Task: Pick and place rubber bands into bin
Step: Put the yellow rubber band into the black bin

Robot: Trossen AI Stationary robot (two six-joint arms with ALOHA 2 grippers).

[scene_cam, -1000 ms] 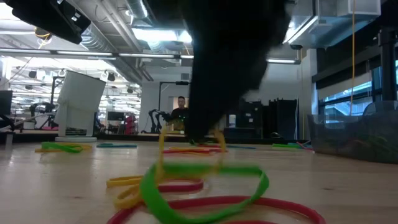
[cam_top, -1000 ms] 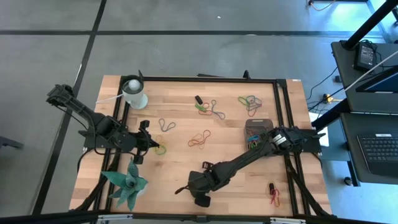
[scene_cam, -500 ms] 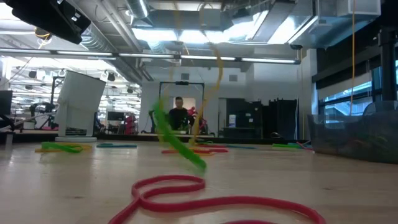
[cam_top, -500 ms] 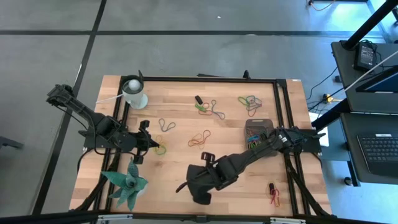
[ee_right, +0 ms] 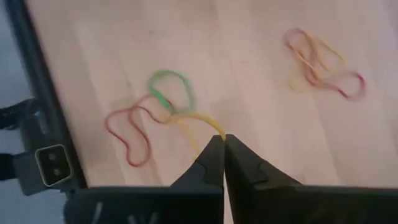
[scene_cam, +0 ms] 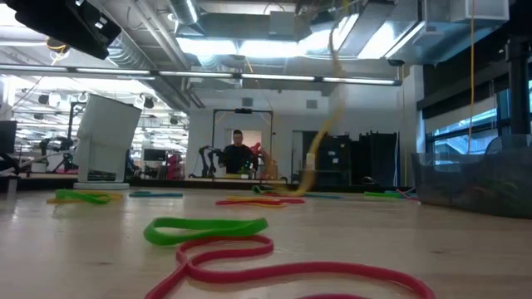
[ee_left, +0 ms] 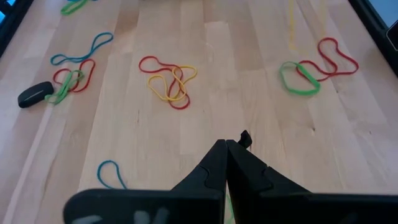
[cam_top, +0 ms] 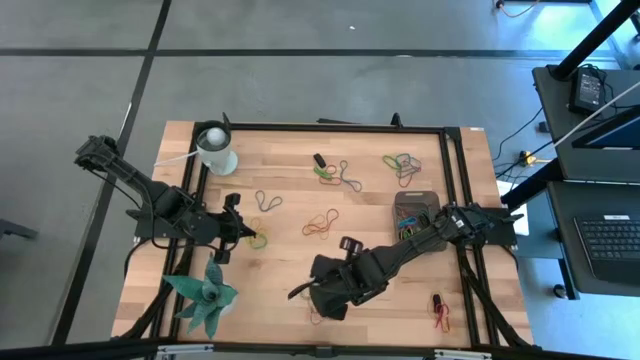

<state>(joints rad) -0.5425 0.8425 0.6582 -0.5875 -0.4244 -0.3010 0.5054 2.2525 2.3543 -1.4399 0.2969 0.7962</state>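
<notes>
A: From above, the right gripper hangs over the desk's near edge; the small dark grey rectangular bin already holds some bands.

B: Right wrist: jaws clenched on a thin yellow rubber band, limp and light, pinched on a single strand. Left gripper clenched, empty.

On my table, white cup at a far corner, teal plant near me, small black oblong, laptop aside.
</notes>
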